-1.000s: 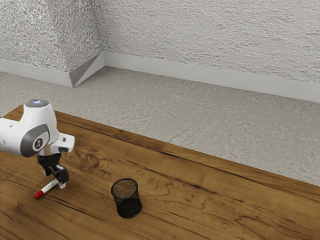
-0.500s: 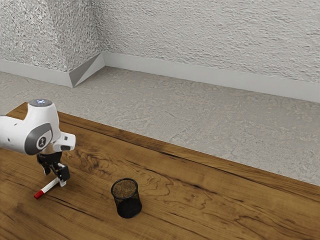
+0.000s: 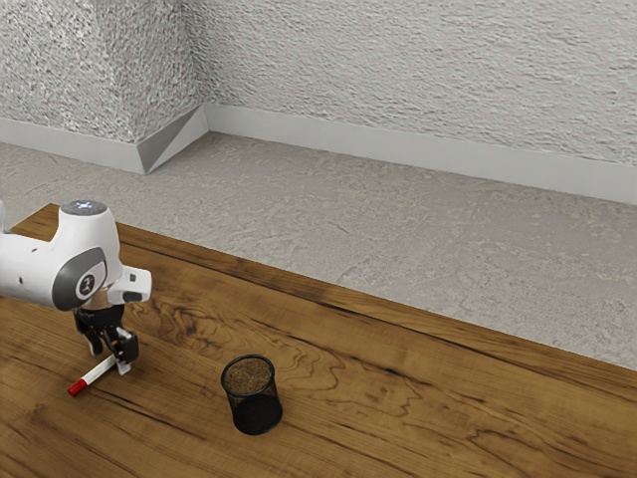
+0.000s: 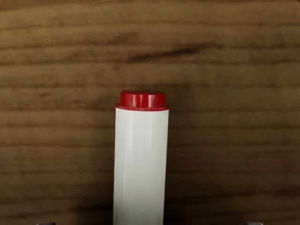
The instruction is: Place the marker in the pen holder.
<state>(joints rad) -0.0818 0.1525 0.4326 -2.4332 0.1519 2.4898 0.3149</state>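
Note:
My gripper (image 3: 109, 359) is low over the table at the exterior view's left, its two fingers spread apart around the white end of the marker. The marker (image 3: 96, 375) lies on the wood, its red cap pointing away from the hand. In the wrist view the white barrel of the marker (image 4: 140, 159), with a small red end, runs between the fingertips of the gripper (image 4: 150, 223), with gaps on both sides. The black mesh pen holder (image 3: 256, 403) stands upright, off to the exterior view's right of the hand.
The wooden table (image 3: 398, 408) carries both objects. Its far edge runs diagonally across the exterior view, with grey floor (image 3: 378, 239) and a textured wall (image 3: 418, 80) beyond.
The arm and hand have shifted slightly toward the exterior view's right, and the hand's tilt has changed a little. The marker and pen holder have stayed where they were.

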